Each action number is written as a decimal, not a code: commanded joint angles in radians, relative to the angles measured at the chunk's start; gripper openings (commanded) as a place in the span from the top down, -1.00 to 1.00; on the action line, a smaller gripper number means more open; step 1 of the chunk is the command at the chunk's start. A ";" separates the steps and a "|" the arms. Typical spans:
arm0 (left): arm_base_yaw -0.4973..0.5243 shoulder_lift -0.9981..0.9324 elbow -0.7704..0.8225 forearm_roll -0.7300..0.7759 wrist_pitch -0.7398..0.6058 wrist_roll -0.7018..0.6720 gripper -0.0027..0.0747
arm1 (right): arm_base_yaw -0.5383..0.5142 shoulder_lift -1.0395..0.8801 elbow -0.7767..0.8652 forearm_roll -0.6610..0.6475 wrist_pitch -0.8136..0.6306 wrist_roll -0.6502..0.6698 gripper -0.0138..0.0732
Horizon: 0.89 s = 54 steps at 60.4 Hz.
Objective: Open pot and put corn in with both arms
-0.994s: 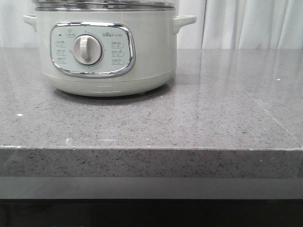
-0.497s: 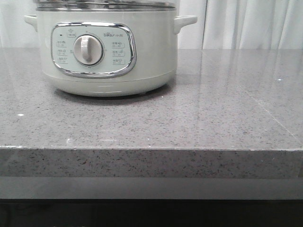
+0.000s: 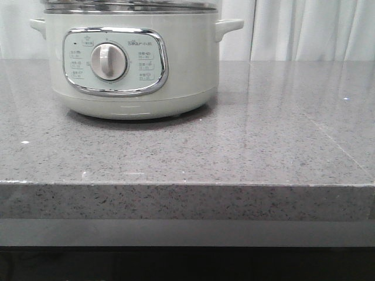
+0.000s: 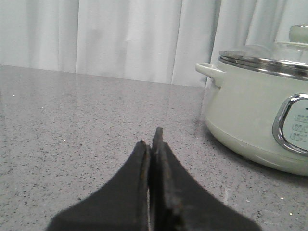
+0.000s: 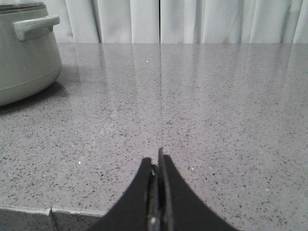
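The pale cream-green pot (image 3: 176, 64) stands at the back left of the grey stone counter, its chrome-framed panel and round dial (image 3: 108, 61) facing me. It wears a glass lid on a metal rim, seen in the left wrist view (image 4: 262, 60). The pot also shows in the right wrist view (image 5: 24, 57). My left gripper (image 4: 150, 139) is shut and empty, low over the counter to the pot's left. My right gripper (image 5: 156, 161) is shut and empty near the counter's front edge, to the pot's right. Neither gripper shows in the front view. The corn is out of view.
The grey speckled counter (image 3: 263, 146) has a front edge (image 3: 187, 184) close to the camera. White curtains (image 3: 310, 29) hang behind it. The pot's side handles (image 3: 228, 26) stick out at the rim.
The front view has not visibly shifted; the pot appears in the same place. Nothing else has visibly moved.
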 commanded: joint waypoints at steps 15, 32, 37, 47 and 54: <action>0.000 -0.015 0.009 -0.009 -0.084 0.001 0.98 | -0.006 -0.022 -0.013 0.001 -0.080 -0.001 0.96; 0.000 -0.015 0.009 -0.009 -0.084 0.001 0.98 | -0.006 -0.022 -0.013 -0.052 -0.117 0.001 0.96; 0.000 -0.015 0.009 -0.009 -0.084 0.001 0.98 | -0.006 -0.022 -0.013 -0.052 -0.134 0.012 0.96; 0.000 -0.015 0.009 -0.009 -0.084 0.001 0.98 | -0.007 -0.022 -0.013 -0.056 -0.147 0.052 0.96; 0.000 -0.015 0.009 -0.009 -0.084 0.001 0.98 | -0.014 -0.022 -0.013 -0.084 -0.147 0.060 0.96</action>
